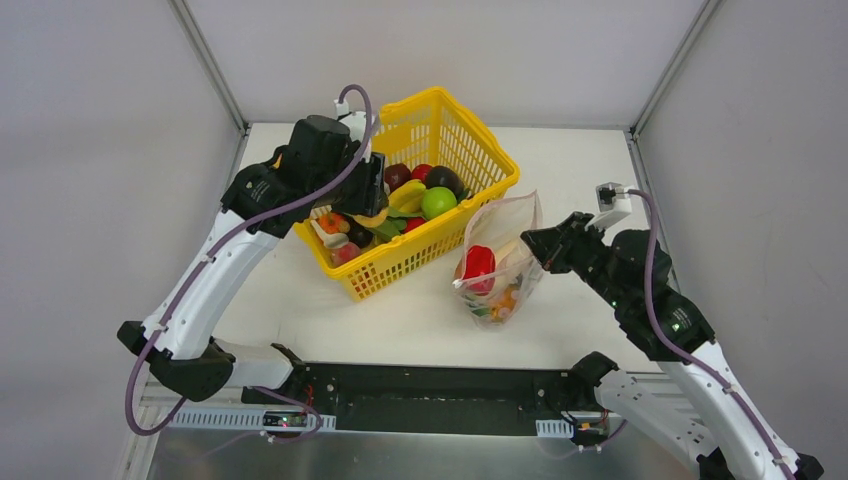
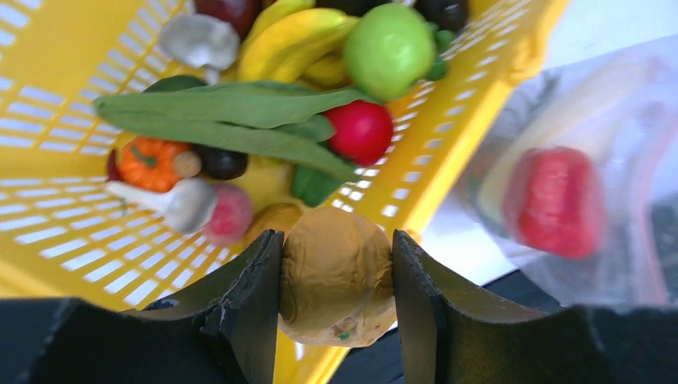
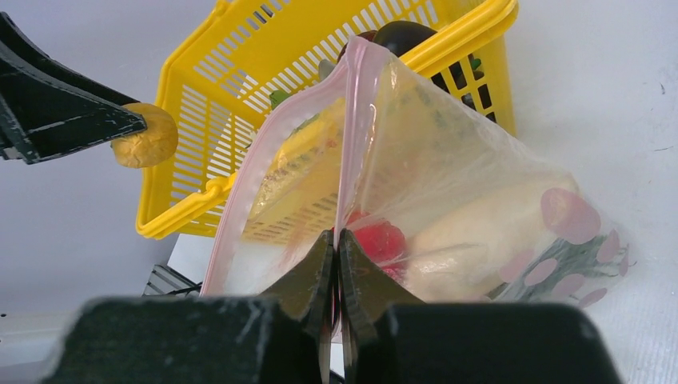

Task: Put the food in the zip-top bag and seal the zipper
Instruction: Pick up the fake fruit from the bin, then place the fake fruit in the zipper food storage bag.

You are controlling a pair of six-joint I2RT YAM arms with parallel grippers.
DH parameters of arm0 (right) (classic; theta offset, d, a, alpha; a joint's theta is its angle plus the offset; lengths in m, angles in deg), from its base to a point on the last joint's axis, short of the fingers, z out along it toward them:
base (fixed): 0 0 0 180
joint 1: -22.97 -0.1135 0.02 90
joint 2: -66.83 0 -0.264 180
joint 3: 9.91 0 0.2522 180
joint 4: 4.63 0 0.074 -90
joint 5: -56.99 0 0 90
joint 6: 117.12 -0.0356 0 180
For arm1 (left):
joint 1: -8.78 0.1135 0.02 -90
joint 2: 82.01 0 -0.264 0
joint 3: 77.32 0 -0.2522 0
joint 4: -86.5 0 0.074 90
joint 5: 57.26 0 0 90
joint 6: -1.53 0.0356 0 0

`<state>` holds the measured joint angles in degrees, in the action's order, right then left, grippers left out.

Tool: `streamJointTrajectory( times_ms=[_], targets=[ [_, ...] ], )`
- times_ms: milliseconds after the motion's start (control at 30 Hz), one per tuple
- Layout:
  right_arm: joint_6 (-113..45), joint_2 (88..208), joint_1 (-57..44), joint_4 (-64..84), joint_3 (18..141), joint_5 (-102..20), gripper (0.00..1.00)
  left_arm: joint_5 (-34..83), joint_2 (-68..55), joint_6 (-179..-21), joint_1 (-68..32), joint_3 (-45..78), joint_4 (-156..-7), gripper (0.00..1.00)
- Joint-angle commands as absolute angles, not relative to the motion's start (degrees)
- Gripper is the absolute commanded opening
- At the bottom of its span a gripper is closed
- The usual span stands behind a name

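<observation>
Setup is a plain white table (image 1: 400,320) boxed in by flat grey walls, back (image 1: 450,50), left (image 1: 90,150) and right (image 1: 760,150), with metal posts (image 1: 210,65) running up the two back corners. Along the near edge there's a black rail (image 1: 430,395) where both arms are bolted, and a shiny metal sheet (image 1: 400,460) below that. The table top looks matte with a few faint scuffs in the right wrist view. A yellow lattice basket (image 1: 430,130) sits angled at mid table, loaded with food: a green apple (image 2: 389,50), a tomato (image 2: 361,132), long green pods (image 2: 232,108), bananas (image 2: 288,36), a little pumpkin (image 2: 148,164) and more. The left gripper (image 2: 336,248) hangs over the basket's near rim, jaws part way apart and clamped on either side of a tan ball (image 2: 336,288), some wrinkly round food piece. The bag (image 1: 505,250) hangs in the air just right of the basket, mouth up, with a red pepper (image 1: 479,266) and some pale and orange bits already inside. The right gripper (image 3: 337,248) has its jaws pressed together, pinching the bag's top edge right at the pink zipper (image 3: 354,112), so the mouth is held up and gapes toward the basket. The bag has pink flower prints on its side
</observation>
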<state>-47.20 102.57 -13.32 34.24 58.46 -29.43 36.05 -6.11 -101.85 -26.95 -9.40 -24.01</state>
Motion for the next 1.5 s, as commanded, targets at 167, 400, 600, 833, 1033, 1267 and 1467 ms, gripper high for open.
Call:
streamJointTrajectory(
  times_ms=[167, 400, 600, 833, 1033, 1267, 1467],
  targets=[
    [-48.2, 104.4, -13.47, 31.87, 58.43, -32.13, 0.07, 23.74, -10.32, -107.61, -31.14, -6.76, -40.42, 0.31],
    [-48.47, 105.29, -13.44, 31.19, 58.39, -32.49, 0.07, 12.25, -8.38, -113.51, -34.12, -5.48, -54.45, 0.33],
    [-48.74, 105.02, -13.42, 31.03, 58.68, -34.5, 0.07, 7.26, -5.22, -116.07, -36.03, -6.04, -61.06, 0.33],
    [-48.81, 104.44, -13.44, 31.11, 58.95, -34.41, 0.07, 6.5, -3.1, -116.62, -37.67, -6.46, -62.81, 0.33],
    [-48.91, 104.14, -13.41, 31.11, 58.97, -34.42, 0.07, 5.06, -0.08, -115.59, -39.7, -8.72, -61.79, 0.34],
    [-48.84, 103.35, -13.44, 31.1, 59.37, -33.77, 0.07, 12.23, 5.87, -105.04, -43.02, -15.19, -47.78, 0.55],
    [-48.62, 101.09, -13.42, 30.49, 59.64, -33.45, 0.07, 14.9, 6.49, -102.92, -43.91, -16.3, -46.37, 0.86]
  ],
)
